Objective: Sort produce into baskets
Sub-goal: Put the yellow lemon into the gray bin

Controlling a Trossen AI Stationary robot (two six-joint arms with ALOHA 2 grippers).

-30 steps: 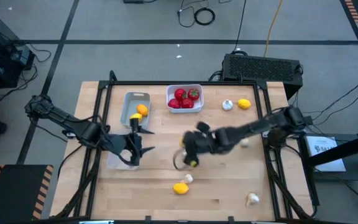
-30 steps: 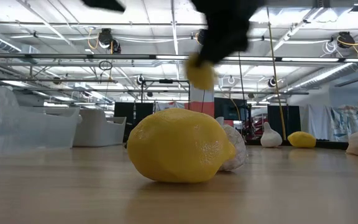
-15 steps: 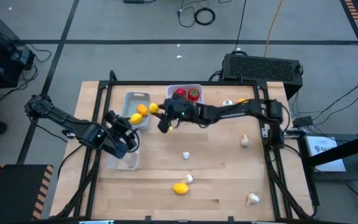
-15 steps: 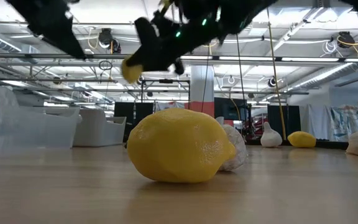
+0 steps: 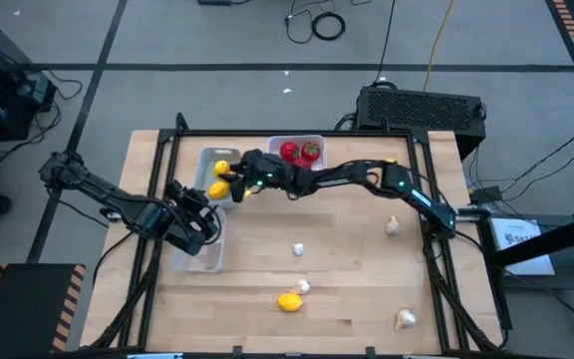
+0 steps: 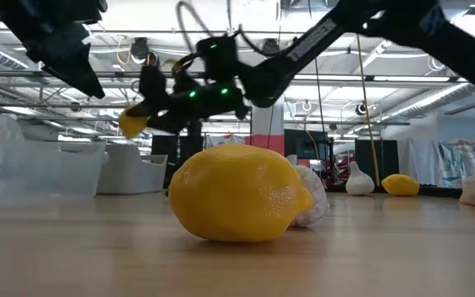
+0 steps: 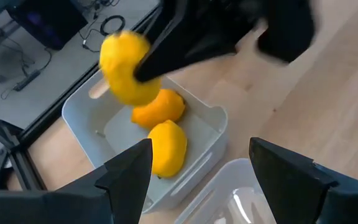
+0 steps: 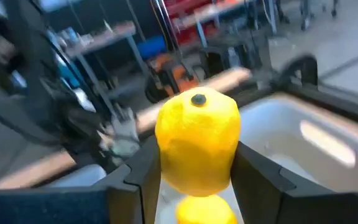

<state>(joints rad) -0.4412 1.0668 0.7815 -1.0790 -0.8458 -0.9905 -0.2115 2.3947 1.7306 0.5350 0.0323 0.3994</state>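
The sorting is partly done. The right gripper [image 5: 229,172] reaches across the table and hangs over the grey basket [image 5: 205,160], its jaws clenched on a yellow lemon [image 8: 197,142] that is not yet let go. Below it two more citrus fruits already lie in that basket: an orange one [image 7: 159,109] and a yellow one [image 7: 165,147]. The white basket [image 5: 316,140] holds red fruits [image 5: 299,152]. The clear basket [image 5: 195,261] looks empty as far as I can tell, with the left gripper [image 5: 199,221] waiting over it, fingers spread and holding nothing. Left on the table are a lemon [image 5: 289,301] at the near side, five garlic bulbs [image 5: 298,249] scattered about, and a lemon [image 6: 401,185] at the far right.
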